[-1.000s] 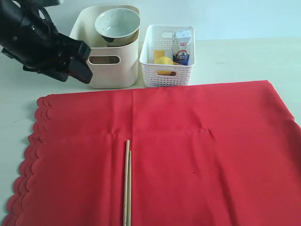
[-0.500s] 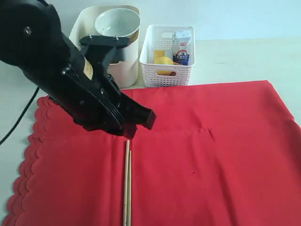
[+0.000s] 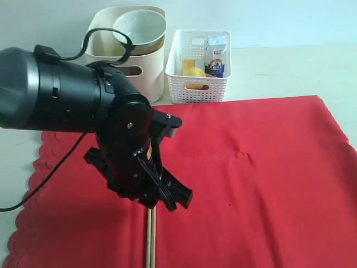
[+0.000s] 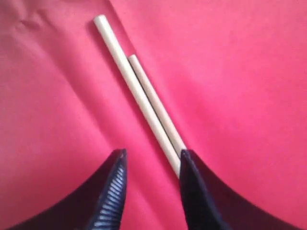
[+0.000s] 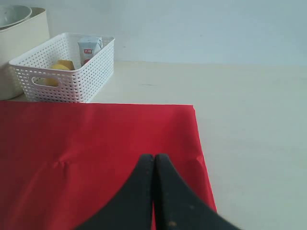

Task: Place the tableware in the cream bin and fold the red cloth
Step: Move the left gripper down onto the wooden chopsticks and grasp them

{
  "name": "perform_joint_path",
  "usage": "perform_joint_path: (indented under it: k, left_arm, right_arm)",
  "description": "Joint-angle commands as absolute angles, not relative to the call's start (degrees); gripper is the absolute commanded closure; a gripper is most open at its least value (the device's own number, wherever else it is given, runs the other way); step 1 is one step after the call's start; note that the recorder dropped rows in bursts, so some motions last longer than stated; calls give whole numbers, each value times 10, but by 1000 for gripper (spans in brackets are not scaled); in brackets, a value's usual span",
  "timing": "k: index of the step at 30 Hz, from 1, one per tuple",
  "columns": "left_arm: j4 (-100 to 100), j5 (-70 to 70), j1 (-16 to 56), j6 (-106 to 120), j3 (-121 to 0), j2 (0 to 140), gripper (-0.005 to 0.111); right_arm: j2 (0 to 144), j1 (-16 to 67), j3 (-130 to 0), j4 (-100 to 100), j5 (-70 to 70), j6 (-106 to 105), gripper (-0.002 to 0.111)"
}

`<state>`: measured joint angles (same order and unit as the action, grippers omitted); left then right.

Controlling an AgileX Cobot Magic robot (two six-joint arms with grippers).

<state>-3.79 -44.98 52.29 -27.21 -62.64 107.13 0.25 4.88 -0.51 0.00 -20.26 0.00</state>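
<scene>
Jaws on the left gripper [image 4: 152, 160] are half open, holding nothing; the chopsticks [image 4: 144, 96] lie on the cloth [image 4: 240, 96] against one finger, not between. I'd shift sideways so both sticks get caught. Right gripper [image 5: 154, 160] is pinched closed, empty.

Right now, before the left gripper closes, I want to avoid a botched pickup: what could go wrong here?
1. The chopsticks lie against one finger of the left gripper, not mid-gap; closing may catch only one or nudge them aside.
2. The tips appear close over the red cloth, so fabric might get pinched too.
3. The white bowl sits in the right part of the mouth of the cream bin; the sticks could end up perched on it.
</scene>
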Motion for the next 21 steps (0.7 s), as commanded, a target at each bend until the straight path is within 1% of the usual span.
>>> perform_joint_path:
  k: [1, 3, 4, 18, 19, 21]
  left_arm:
    - [-43, -446, 526, -286, -625, 1092, 59]
    - [-43, -445, 526, -287, -625, 1098, 50]
    - [-43, -437, 526, -290, -625, 1099, 47]
    - [-23, -424, 554, -292, -626, 1132, 47]
    - [-23, -424, 554, -292, -626, 1133, 48]
    - [-23, -429, 554, -292, -626, 1133, 54]
  right_arm:
    - [0, 46, -3, 0, -200, 0, 108]
    - [0, 46, -3, 0, -200, 0, 108]
    - [0, 46, -3, 0, -200, 0, 108]
    - [0, 46, -3, 0, -200, 0, 108]
    - [0, 46, -3, 0, -200, 0, 108]
    - [0, 46, -3, 0, -200, 0, 108]
